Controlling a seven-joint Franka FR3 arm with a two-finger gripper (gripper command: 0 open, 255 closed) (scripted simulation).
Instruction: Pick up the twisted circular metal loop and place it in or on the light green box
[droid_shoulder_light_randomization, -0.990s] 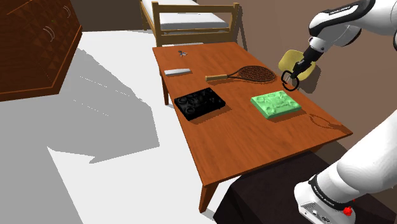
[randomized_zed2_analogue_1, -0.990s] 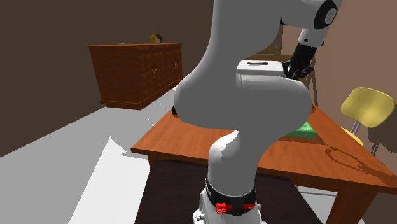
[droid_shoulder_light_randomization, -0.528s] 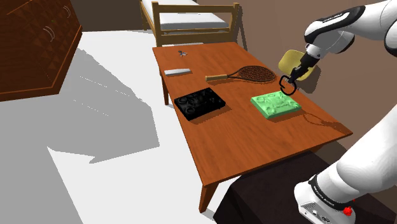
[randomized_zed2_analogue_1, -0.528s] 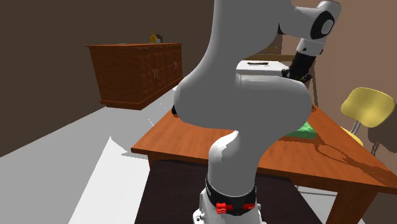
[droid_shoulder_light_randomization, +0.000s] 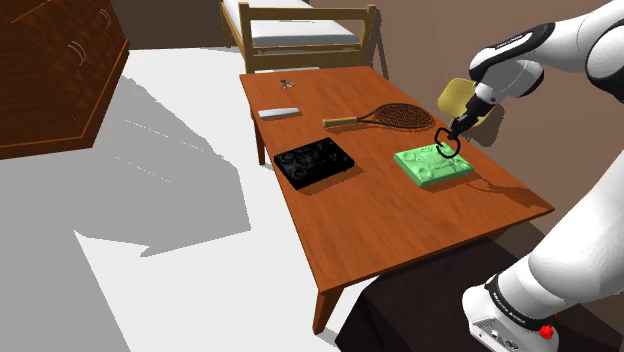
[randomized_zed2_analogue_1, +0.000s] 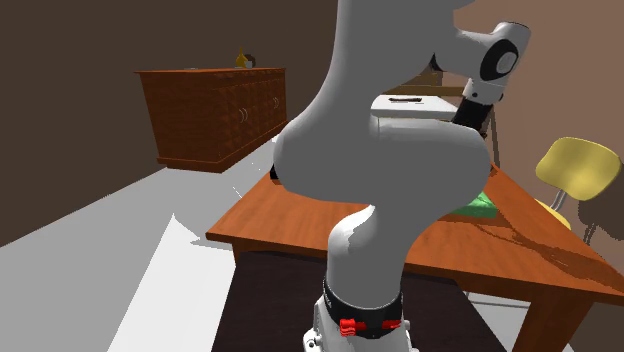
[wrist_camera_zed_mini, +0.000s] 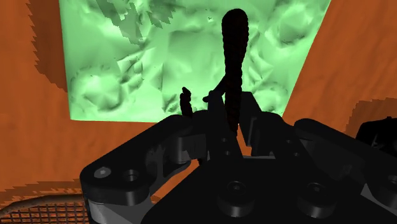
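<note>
White arm (droid_shoulder_light_randomization: 580, 50) reaching out, wrist angled down, gripper (droid_shoulder_light_randomization: 453, 131) clamped on dark twisted loop (wrist_camera_zed_mini: 233, 57), hanging over green box (wrist_camera_zed_mini: 127, 63)

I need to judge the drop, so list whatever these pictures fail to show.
Second exterior view: the arm hides most of the box.
Wrist view: the loop is a black shape; its gap above the box cannot be told.
Shoulder view: the far item is too small to name.

The wooden table (droid_shoulder_light_randomization: 400, 215) carries a green box (droid_shoulder_light_randomization: 432, 165), racket (droid_shoulder_light_randomization: 395, 117), black tray (droid_shoulder_light_randomization: 314, 161).
</note>
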